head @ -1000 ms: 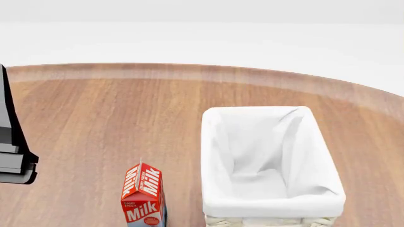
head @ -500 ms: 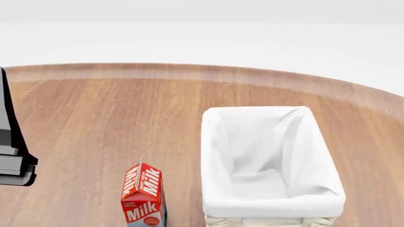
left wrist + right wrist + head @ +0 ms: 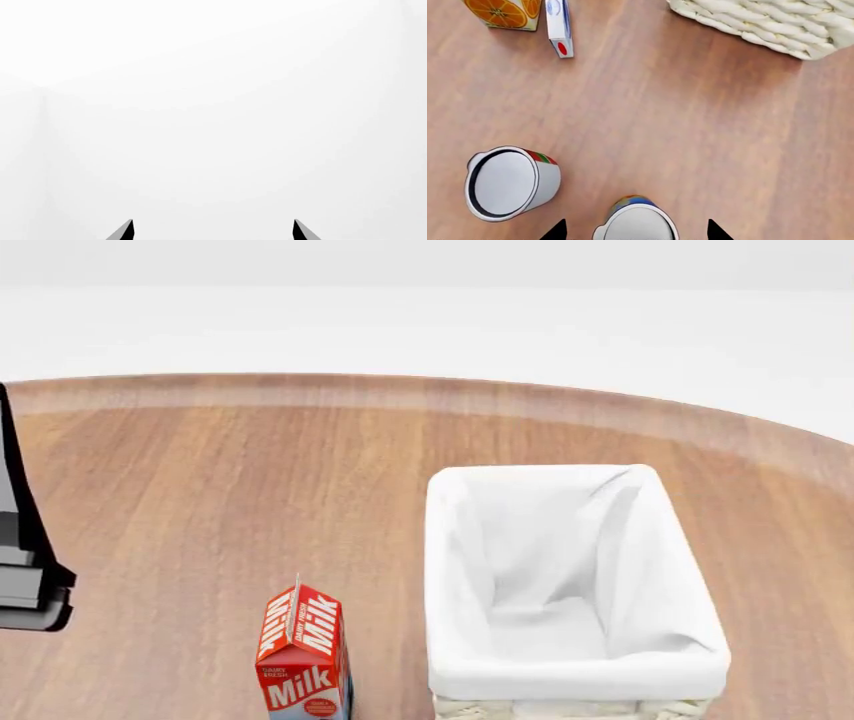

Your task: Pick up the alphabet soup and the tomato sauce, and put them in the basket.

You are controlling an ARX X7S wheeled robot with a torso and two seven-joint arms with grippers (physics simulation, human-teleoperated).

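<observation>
On the wooden worktop (image 3: 200,480) a milk carton (image 3: 303,655) stands just left of the basket (image 3: 567,585), whose white lining holds nothing. In the right wrist view, an orange juice carton (image 3: 502,12) is cut off at the frame edge. The alphabet soup (image 3: 635,220), mostly cropped, sits between the spread tips of the right gripper (image 3: 635,231), ungrasped; the tomato sauce (image 3: 510,182) stands beside it. The left gripper (image 3: 212,231) is spread wide and holds nothing.
</observation>
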